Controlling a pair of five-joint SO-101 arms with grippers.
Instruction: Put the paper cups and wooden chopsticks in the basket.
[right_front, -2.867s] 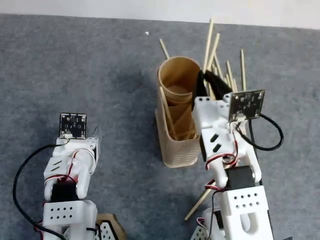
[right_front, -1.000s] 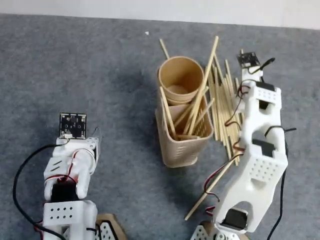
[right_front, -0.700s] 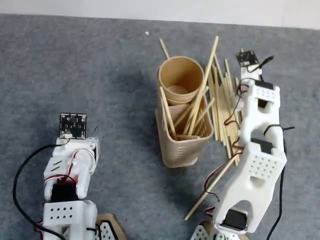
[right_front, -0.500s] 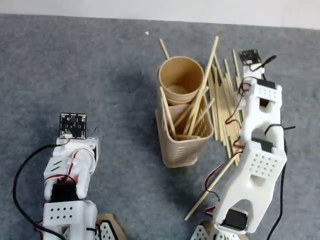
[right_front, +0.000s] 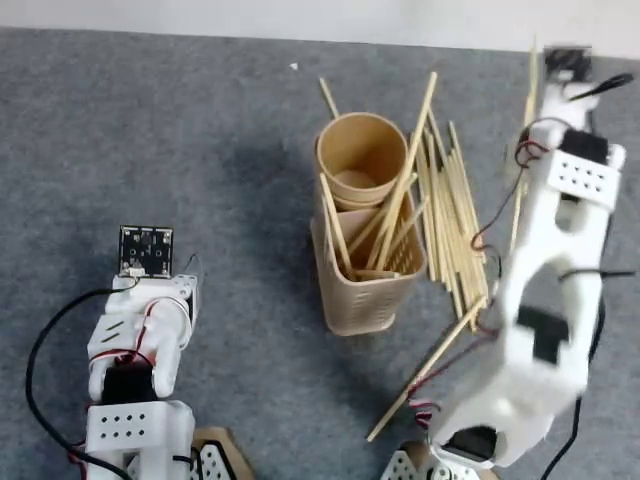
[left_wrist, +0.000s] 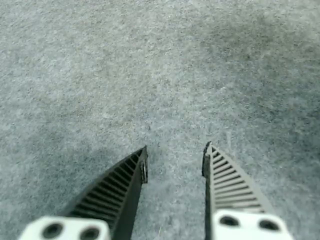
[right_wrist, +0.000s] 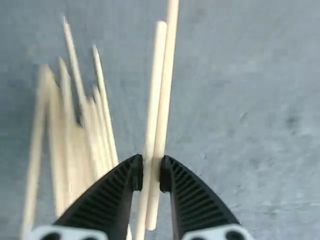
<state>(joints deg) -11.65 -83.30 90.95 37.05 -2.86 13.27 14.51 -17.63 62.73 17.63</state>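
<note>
Chopsticks — two of them — sit pinched in the right gripper, upper right of the high view; left gripper gapes apart.

In the high view you find the basket at centre, with paper cups stacked in it. Just right of it lies the chopstick pile. At upper right, two chopsticks sit between the fingers of the right gripper.

The right arm stretches far, right gripper pinching two chopsticks; the left arm sits near, left gripper agape.
</note>
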